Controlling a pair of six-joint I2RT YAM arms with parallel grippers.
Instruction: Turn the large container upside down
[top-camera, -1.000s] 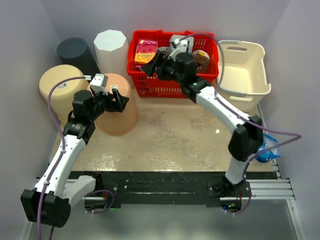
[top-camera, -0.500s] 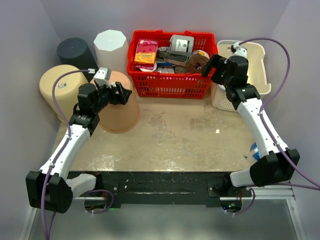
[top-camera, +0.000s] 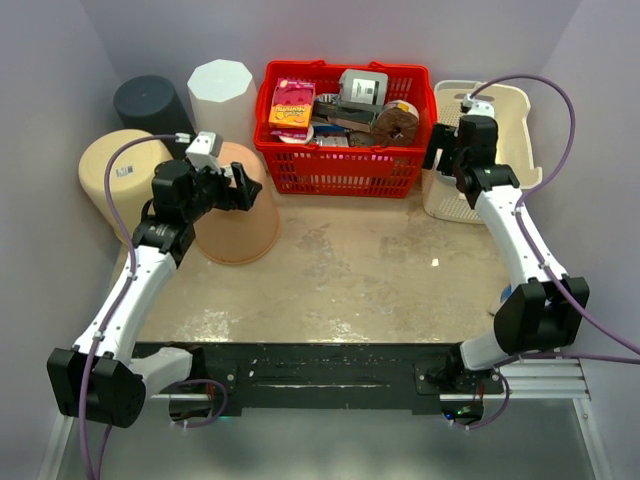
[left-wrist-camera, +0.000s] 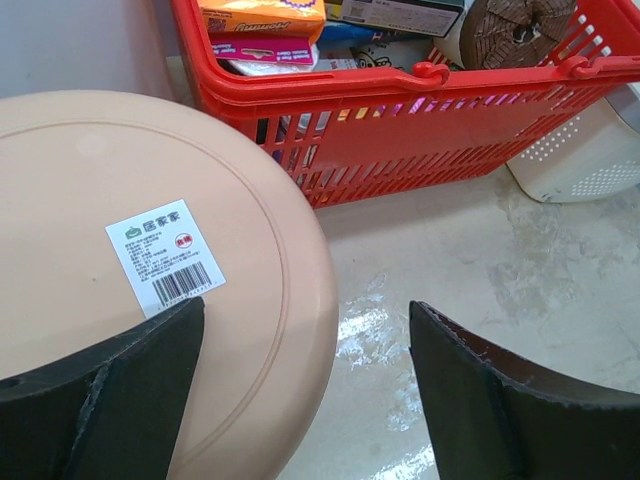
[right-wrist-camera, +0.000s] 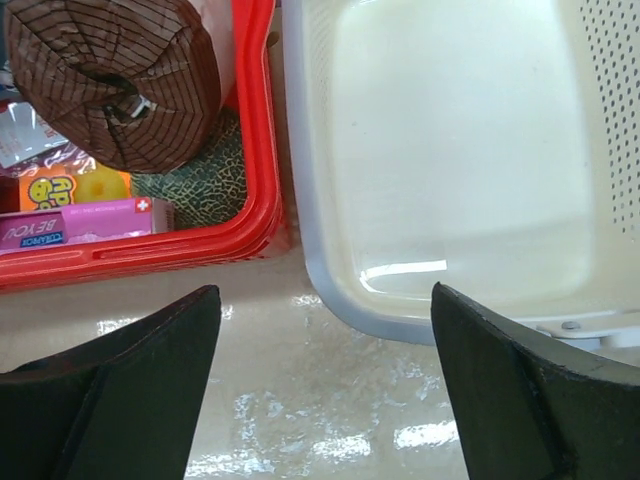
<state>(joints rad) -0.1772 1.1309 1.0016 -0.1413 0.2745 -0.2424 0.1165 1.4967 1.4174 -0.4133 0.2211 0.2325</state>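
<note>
The large container, a cream perforated basket (top-camera: 500, 100), stands upright and empty at the back right; in the right wrist view its near left corner rim (right-wrist-camera: 330, 300) shows. My right gripper (top-camera: 440, 152) hovers open over that corner (right-wrist-camera: 325, 290), between the cream basket and the red basket (top-camera: 345, 170), holding nothing. My left gripper (top-camera: 245, 186) is open above the upturned peach bin (top-camera: 240, 230), its jaws straddling the bin's right edge (left-wrist-camera: 308, 303) without touching it.
The red basket (right-wrist-camera: 180, 245) is full of packets and a brown wrapped bundle (right-wrist-camera: 110, 80). Upturned beige (top-camera: 115, 180), black (top-camera: 150, 100) and white (top-camera: 222, 95) bins crowd the back left. Grey walls close in on three sides.
My right arm has swung from over the red basket to the cream basket's near left corner. My left gripper has shifted slightly back and right over the peach bin.
</note>
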